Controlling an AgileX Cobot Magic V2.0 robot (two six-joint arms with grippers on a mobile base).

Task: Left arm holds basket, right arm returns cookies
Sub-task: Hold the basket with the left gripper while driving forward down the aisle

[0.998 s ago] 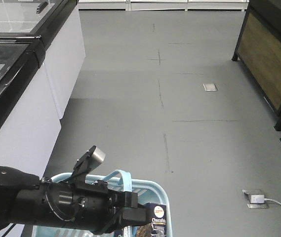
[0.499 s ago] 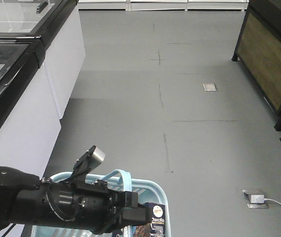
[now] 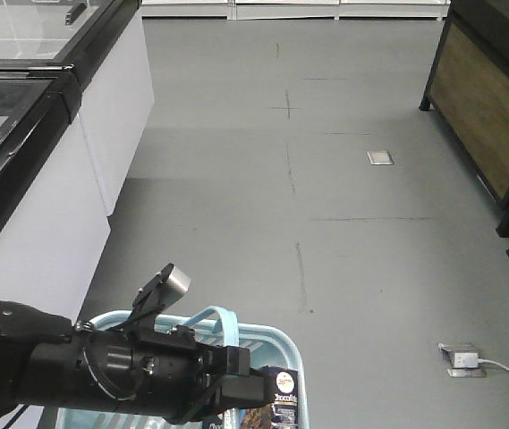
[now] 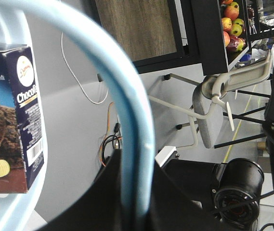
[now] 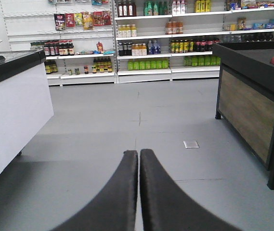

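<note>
I see a grey shop floor (image 3: 343, 206) with a white freezer (image 3: 39, 241) on the left and a dark wooden stand (image 3: 482, 116) on the right. Shelves of bottles (image 5: 146, 48) stand far at the back. Low in the front view, my left arm (image 3: 84, 375) reaches across the light blue basket (image 3: 276, 338). The left fingers (image 4: 103, 202) are closed around the basket's curved handle (image 4: 120, 86), which runs down into them. The cookies (image 4: 11, 115) are a dark box with a cookie picture on it and a barcode on its side. The box stands upright inside the basket, just beside the handle and near the basket's right wall. The right fingers (image 5: 122, 192) are pressed flat together with nothing between them. They point out over the floor toward the shelves.
</note>
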